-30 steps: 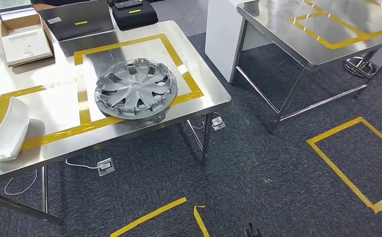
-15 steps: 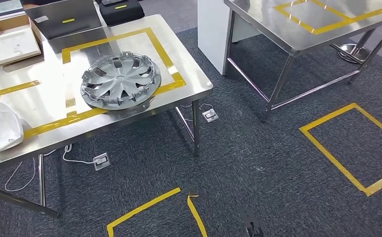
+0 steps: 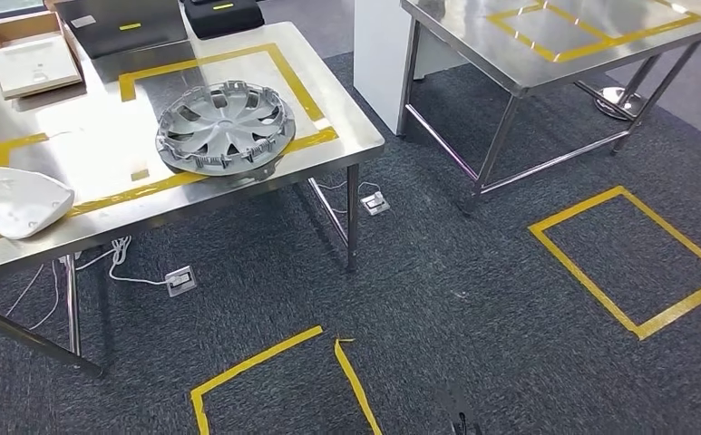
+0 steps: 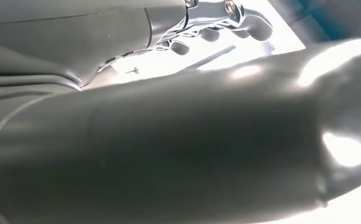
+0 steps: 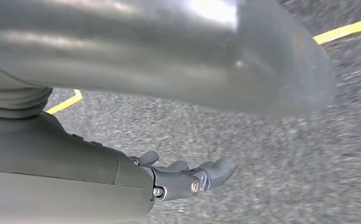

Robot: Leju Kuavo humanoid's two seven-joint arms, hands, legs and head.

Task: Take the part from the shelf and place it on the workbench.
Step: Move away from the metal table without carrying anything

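Risk, biggest first: tabletop [image 3: 92, 159] takes the upper left of the head view, and the robot looks angled off it toward open carpet [image 3: 473, 272], so a release judged from here could miss the taped zone. Hubcap [image 3: 225, 127] overhangs the tape near the front edge, so a bump could slide it off. White part [image 3: 15, 201] sits at the left edge across the tape line, and I can't tell whether it's resting or held. The left wrist view adds the left hand [image 4: 178, 130], fingers [image 4: 211, 33] against a glaring white surface, grip unreadable. The right wrist view adds the right hand [image 5: 99, 172], empty and loosely spread above the carpet.
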